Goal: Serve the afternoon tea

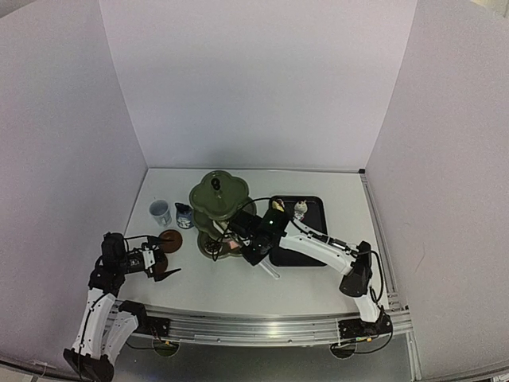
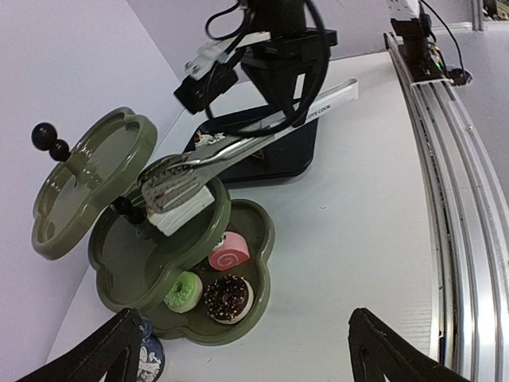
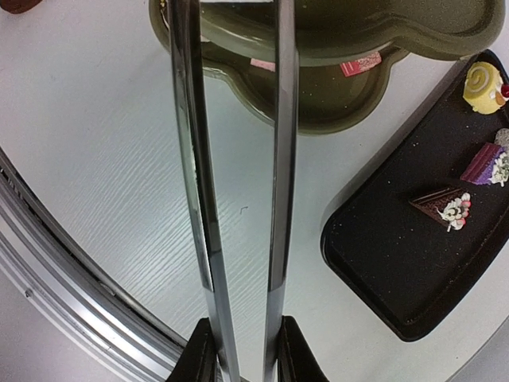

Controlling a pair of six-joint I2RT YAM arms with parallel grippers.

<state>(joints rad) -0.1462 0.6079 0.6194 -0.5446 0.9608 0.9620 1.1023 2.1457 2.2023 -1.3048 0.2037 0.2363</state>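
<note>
Stand (image 2: 87, 183) is sitting mid-counter: dark green, glossy, 3 scalloped tiers, black ball finial on top.
- Bottom tier is carrying a pink swirl roll (image 2: 229, 251), a green ring doughnut (image 2: 184, 290) and a chocolate sprinkled doughnut (image 2: 228, 297).
- Right gripper (image 3: 245, 350) is reaching in from 3 o'clock of the stand, clamping tight on the 2 flat, shiny arms of the metal tongs (image 2: 238, 147).
- The tongs' ribbed tips are pinching a white rectangular pastry (image 2: 187, 213) over the middle tier; cannot tell if it is touching the tier.
- Left gripper (image 2: 244, 314) is hovering at 7 o'clock of the stand, fingers spread wide, nothing between them.
- Pale blue cup (image 1: 160, 211) is standing at 9 o'clock of the stand, with the dark blue jug (image 1: 184, 215) between them and a round brown saucer (image 1: 170, 239) at 8 o'clock.
- Black rectangular tray (image 3: 398, 270), matte with rounded corners, is lying at 3 o'clock, holding 4 more pastries.
- White wood-grain counter (image 2: 358, 223) is lying bare from 4 to 6 o'clock, running out to a ribbed aluminium rail (image 2: 453, 199) at the near edge.
</note>
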